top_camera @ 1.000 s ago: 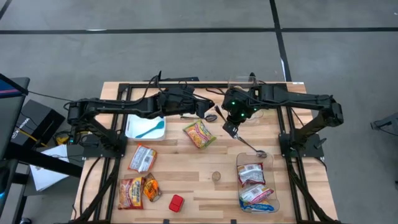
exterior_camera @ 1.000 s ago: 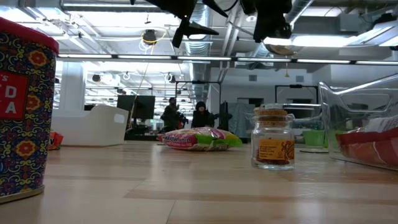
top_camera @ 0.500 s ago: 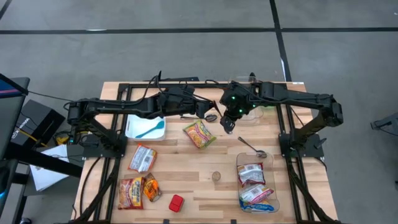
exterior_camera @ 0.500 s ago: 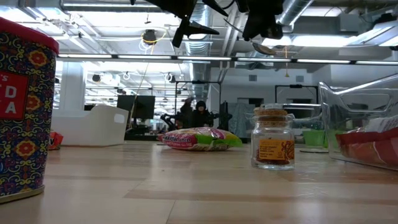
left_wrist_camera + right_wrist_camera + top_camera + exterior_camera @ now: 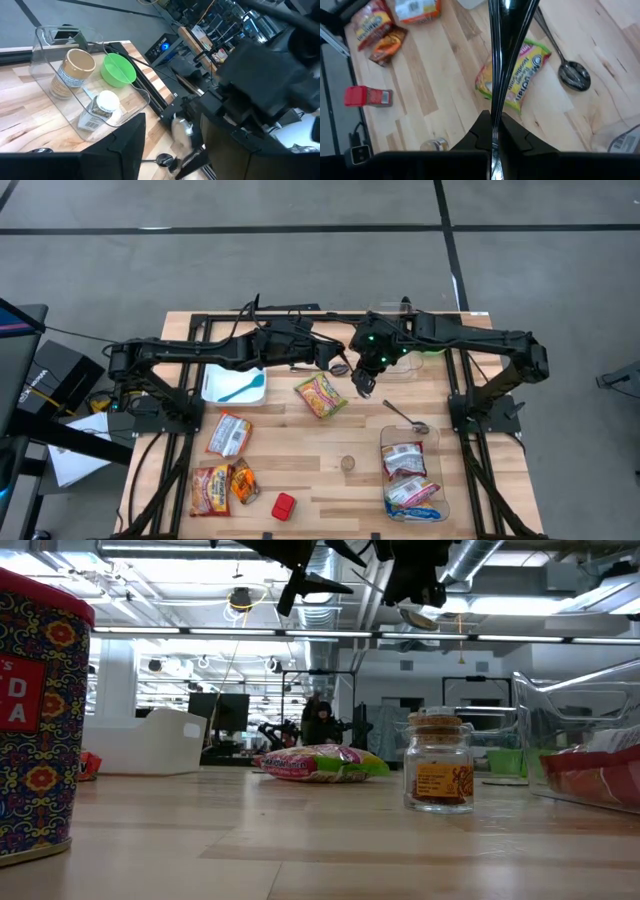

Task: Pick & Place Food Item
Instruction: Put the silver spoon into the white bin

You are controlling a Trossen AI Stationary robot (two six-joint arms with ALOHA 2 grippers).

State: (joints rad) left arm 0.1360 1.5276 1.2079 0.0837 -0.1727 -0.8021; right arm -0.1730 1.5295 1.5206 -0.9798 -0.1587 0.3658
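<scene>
**Position.** The noodle packet [image 5: 321,395] was found flat on the table [image 5: 300,470], near its middle and apart from the other packets. It was taken to be the food item concerned. The clear bin [image 5: 441,480], already holding packets, stood well apart on the right side.

**Right gripper** [image 5: 364,380]. It was held above the table, just beside the packet, with its jaws clamped together on the thin handle of a spoon [image 5: 494,60]. A second spoon [image 5: 405,418] was noted lying on the boards between the packet and the bin.

**Left gripper** [image 5: 335,363]. It was raised close to the right one. It was partly open; whether it was closing could not be told.

**Handling, as judged.** The packet was assessed as light, with a soft, slippery film wrapper and a brittle block inside. A hard squeeze across the middle was considered likely to crack the contents. A hold across the narrow width, or on a crimped end seam, was judged safest. Some sag or swing was to be expected once the packet was lifted.
</scene>
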